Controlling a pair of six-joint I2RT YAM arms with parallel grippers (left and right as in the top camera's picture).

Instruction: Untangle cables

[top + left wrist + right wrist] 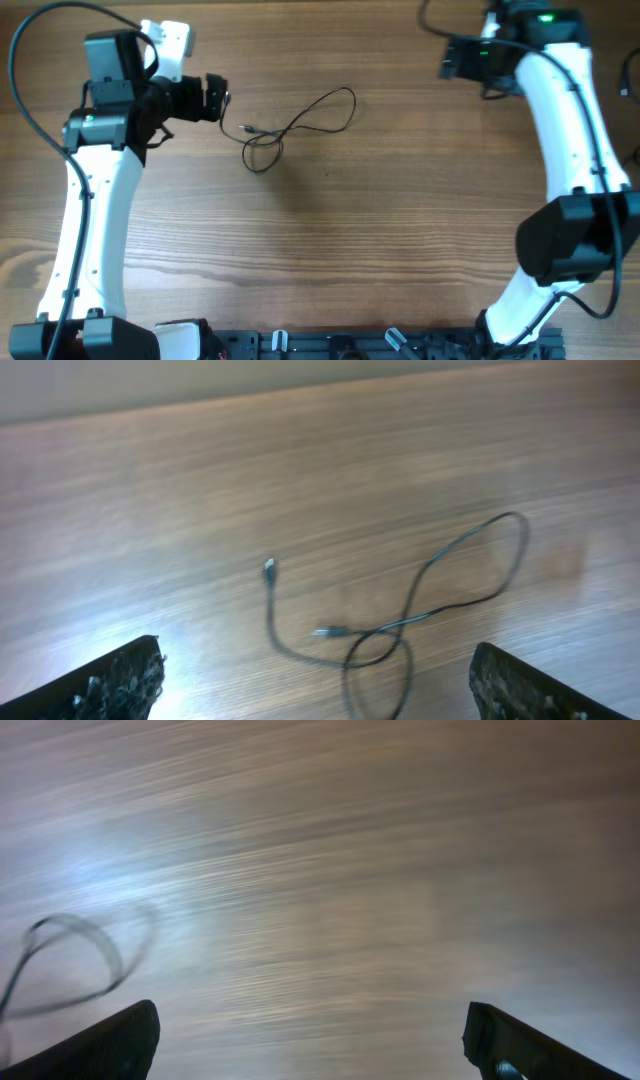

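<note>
A: status on the untangle?

B: Thin black wire cable [283,131] w/ tiny plug ends lies flat on the brown wood-grain table [400,230], upper centre-left, just beside the left gripper [222,100]. Well apart from the right gripper [308,1040].

A: grips?

B: Neither. Left fingers [110,680] spread wide, nothing between them, and the wire sits on the table ahead of them. Right fingers [100,1045] also wide and empty. The right wrist cam only catches a blurred loop at its left edge.

A: how tangled?

B: Not much. No tight coil. One big open loop swings out to the far side, and one small loop sits nearer the left arm. The wire crosses itself at the neck of the small loop. Both plug ends show in the left wrist view, lying free, close to that crossing.

A: knot or overlay?

B: Can't tell, too thin. Looks like a loose lay-over to me.

A: so progress?

B: I'd say mostly done: spread out, ends free. Left to do: clear the crossing, open the small loop, lay it out w/o overlaps. I see a second black cable at the table's right edge.
</note>
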